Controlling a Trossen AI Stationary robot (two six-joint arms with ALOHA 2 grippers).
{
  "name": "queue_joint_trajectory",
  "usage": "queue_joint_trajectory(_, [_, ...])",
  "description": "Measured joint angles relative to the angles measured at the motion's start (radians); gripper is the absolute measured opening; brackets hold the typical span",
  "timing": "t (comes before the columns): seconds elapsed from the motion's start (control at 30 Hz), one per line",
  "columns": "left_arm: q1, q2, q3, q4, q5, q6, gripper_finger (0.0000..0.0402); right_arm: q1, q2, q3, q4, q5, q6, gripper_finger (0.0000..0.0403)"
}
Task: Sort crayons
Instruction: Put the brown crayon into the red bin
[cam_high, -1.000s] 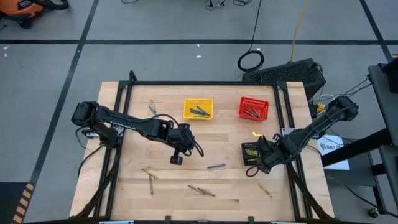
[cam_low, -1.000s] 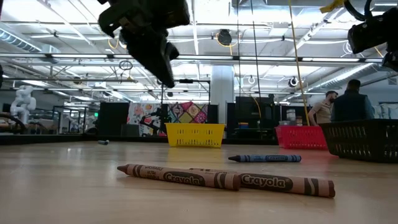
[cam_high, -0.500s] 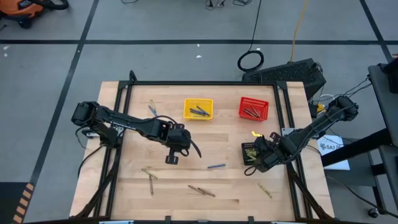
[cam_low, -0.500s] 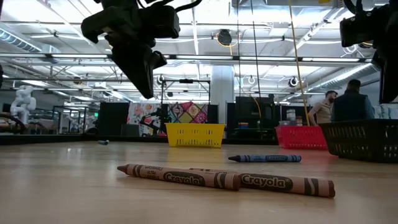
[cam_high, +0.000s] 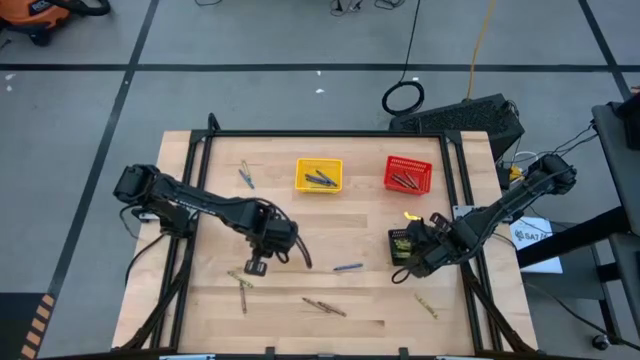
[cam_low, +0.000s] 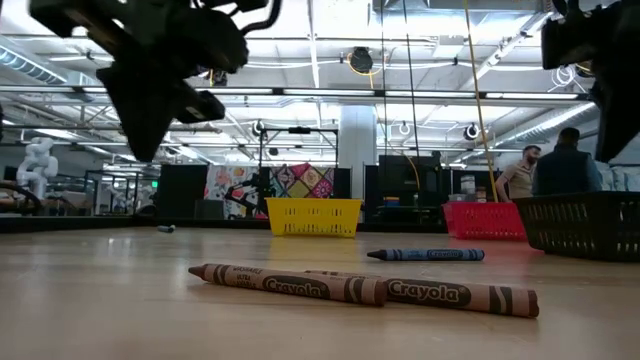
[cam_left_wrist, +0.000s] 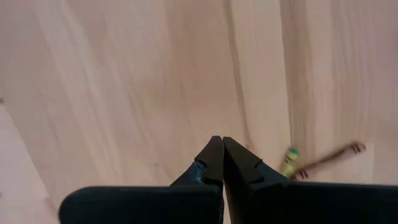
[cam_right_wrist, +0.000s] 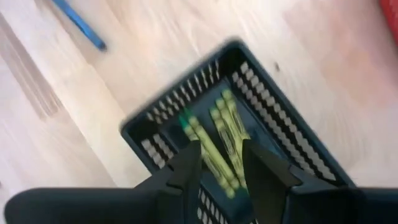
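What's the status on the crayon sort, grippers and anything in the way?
Left gripper shut, empty, above loose crayons. Right gripper open over the black basket, yellow crayons inside. Nothing blocking.

Two dark jointed arms, black looping cables; left hand (cam_left_wrist: 222, 163) tapered black fingers.

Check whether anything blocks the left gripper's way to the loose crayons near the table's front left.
Nothing visible does. The left gripper, shut and empty, hangs over bare wood right beside the yellow and brown crayons.
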Motion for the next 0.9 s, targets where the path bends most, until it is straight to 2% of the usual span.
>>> queue_joint_trajectory(0.1, [-0.032,0.000,0.000,-0.030,0.000,-0.001,0.0000,0.000,0.000,0.000,0.047,0.055,-0.001,0.0105])
queue_joint_trajectory(0.33, [-0.080,0.000,0.000,-0.047,0.005,-0.027,0.0000,0.000,0.000,0.000,0.180,0.112,-0.059,0.0105])
queue_joint_trajectory(0.53, [-0.085,0.000,0.000,-0.013,0.003,-0.027,0.0000,-0.004,0.000,0.000,0.276,0.116,-0.187,0.0105])
queue_joint_trajectory(0.7, [-0.086,0.000,0.000,0.019,-0.024,-0.027,0.0000,-0.025,0.000,0.000,0.304,0.154,-0.199,0.0105])
queue_joint_trajectory(0.9, [-0.116,0.000,0.000,0.134,0.062,-0.027,0.0000,-0.032,0.000,0.000,0.303,0.170,-0.199,0.0105])
